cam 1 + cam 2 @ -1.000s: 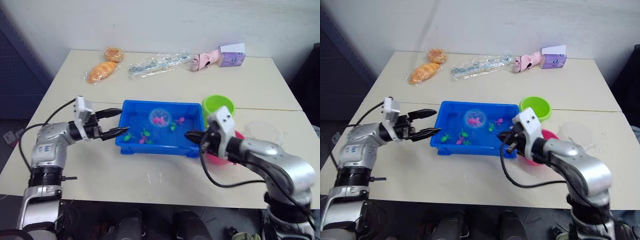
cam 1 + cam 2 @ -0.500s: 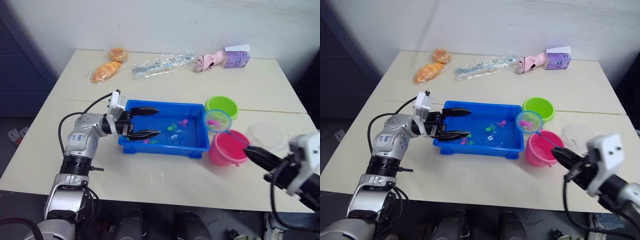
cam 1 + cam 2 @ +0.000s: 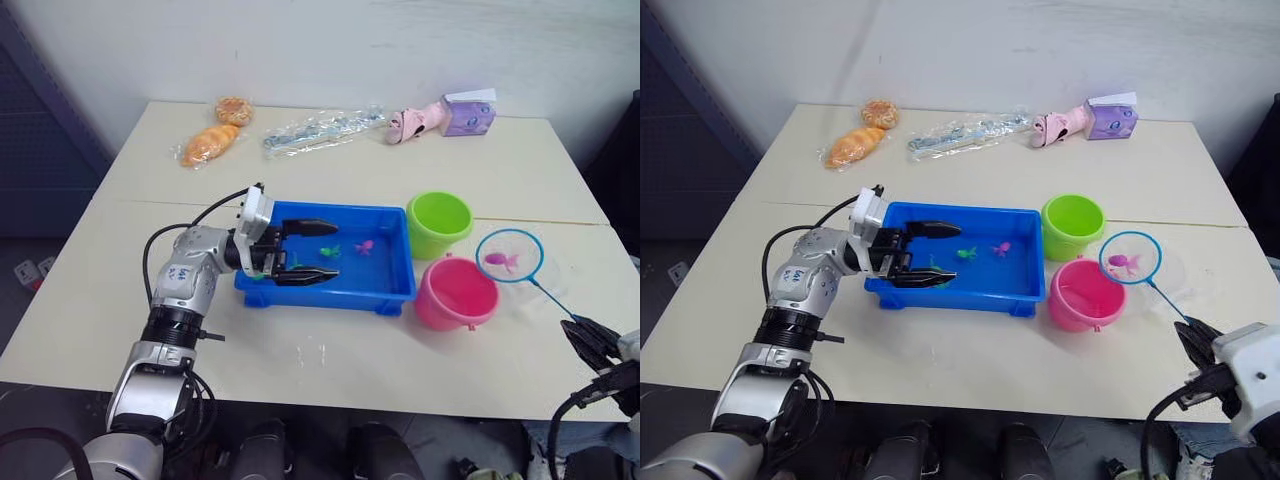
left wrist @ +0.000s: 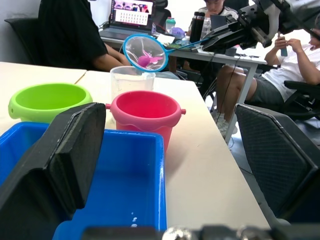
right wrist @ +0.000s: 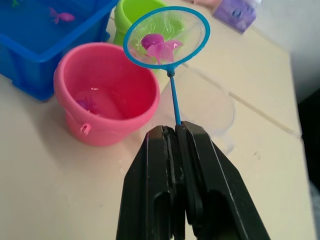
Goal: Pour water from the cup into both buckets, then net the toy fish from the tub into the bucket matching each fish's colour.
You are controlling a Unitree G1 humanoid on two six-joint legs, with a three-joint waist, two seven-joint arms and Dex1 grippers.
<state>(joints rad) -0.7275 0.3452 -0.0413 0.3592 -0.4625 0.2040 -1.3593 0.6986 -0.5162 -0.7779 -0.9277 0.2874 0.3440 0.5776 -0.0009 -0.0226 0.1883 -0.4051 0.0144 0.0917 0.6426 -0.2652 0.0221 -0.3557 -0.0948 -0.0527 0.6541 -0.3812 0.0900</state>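
Observation:
The blue tub (image 3: 392,292) holds a green toy fish (image 3: 329,251) and a pink one (image 3: 363,245). My left gripper (image 3: 318,250) hovers open over the tub's left half. To the tub's right stand the lime green bucket (image 3: 439,222) and the pink bucket (image 3: 456,293), which has water and a pink fish (image 5: 85,104) in it. My right gripper (image 5: 175,130) is shut on the net's thin handle near the table's right front edge. The net (image 3: 508,256) hangs right of the pink bucket, above the clear cup (image 5: 207,107), with a pink fish (image 5: 159,46) in its mesh.
Along the table's far side lie a bread loaf (image 3: 207,145), a round pastry (image 3: 232,108), a clear plastic wrapper (image 3: 318,128), a pink toy (image 3: 413,121) and a purple box (image 3: 468,113). Seated people (image 4: 75,35) show beyond the table.
The net has swung right with its pink fish, from over the blue tub to above the cup. The right arm drew back to the right. My left gripper edged further over the tub.

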